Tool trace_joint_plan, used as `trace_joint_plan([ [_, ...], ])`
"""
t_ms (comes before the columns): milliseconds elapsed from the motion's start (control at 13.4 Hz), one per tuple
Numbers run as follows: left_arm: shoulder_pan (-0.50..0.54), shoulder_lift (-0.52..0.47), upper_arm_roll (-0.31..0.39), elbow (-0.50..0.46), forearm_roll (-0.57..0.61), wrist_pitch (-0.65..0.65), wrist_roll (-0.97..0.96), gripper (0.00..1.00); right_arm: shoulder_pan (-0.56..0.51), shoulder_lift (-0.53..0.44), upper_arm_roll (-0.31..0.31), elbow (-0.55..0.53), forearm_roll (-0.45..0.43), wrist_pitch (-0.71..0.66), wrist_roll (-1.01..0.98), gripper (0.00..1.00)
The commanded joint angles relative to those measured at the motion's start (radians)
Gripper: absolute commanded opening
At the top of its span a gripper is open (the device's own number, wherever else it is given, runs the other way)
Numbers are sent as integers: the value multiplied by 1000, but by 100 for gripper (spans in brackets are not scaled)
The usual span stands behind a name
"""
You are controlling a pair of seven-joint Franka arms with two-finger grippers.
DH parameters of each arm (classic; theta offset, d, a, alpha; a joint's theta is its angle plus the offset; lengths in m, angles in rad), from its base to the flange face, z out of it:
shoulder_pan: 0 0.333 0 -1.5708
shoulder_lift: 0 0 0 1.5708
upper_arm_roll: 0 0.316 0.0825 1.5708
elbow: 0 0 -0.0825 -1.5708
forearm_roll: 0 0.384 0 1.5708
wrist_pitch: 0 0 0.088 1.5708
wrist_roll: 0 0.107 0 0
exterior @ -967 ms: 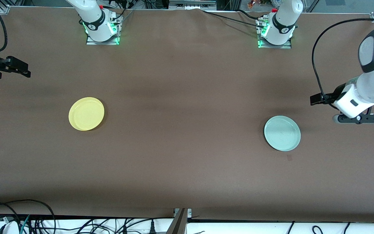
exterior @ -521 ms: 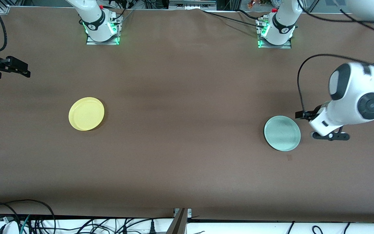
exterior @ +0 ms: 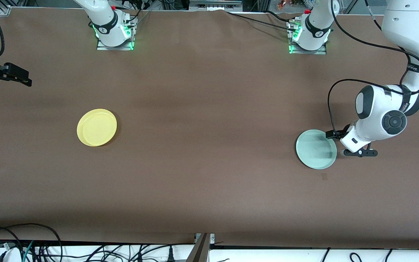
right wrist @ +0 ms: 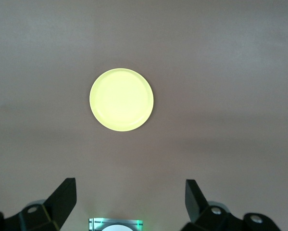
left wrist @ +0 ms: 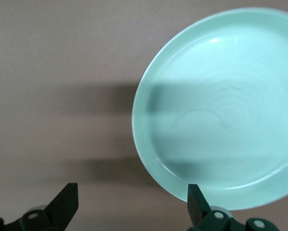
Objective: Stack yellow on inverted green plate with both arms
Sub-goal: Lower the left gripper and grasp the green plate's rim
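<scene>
The pale green plate lies rim up on the brown table toward the left arm's end. My left gripper is low beside the plate's rim. In the left wrist view it is open, with one finger at the edge of the green plate and nothing held. The yellow plate lies rim up toward the right arm's end. My right gripper hangs high past it, at that end of the table. It is open and empty, and its wrist view shows the yellow plate well below.
The two arm bases stand along the table's edge farthest from the front camera. Cables lie off the table's nearest edge. A small dark mark is on the table near the green plate.
The left arm has swung in and come down, bringing its gripper from the table's end to the green plate's rim. The right gripper has barely shifted.
</scene>
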Motion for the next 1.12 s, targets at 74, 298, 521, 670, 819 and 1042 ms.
trace_joint_plan([
  [74, 10, 38, -10, 18, 18, 45, 1, 100, -6, 2, 0, 9, -2, -13, -1, 100],
  [298, 7, 87, -8, 74, -35, 45, -2, 100, -6, 2, 0, 12, -2, -9, 1, 100],
  [521, 8, 109, -8, 90, -35, 43, 13, 66, -1, 2, 3, 12, -2, -9, 5, 100],
  [670, 4, 116, -8, 102, -22, 37, 24, 31, -2, 2, 3, 12, -1, -15, 5, 100],
  [819, -7, 119, -8, 111, -22, 31, 25, 0, -10, 5, -20, 10, 1, -14, -5, 100],
  [1042, -13, 118, -7, 114, 10, 10, 68, 0, -7, 11, -34, 12, 30, -15, -7, 100],
])
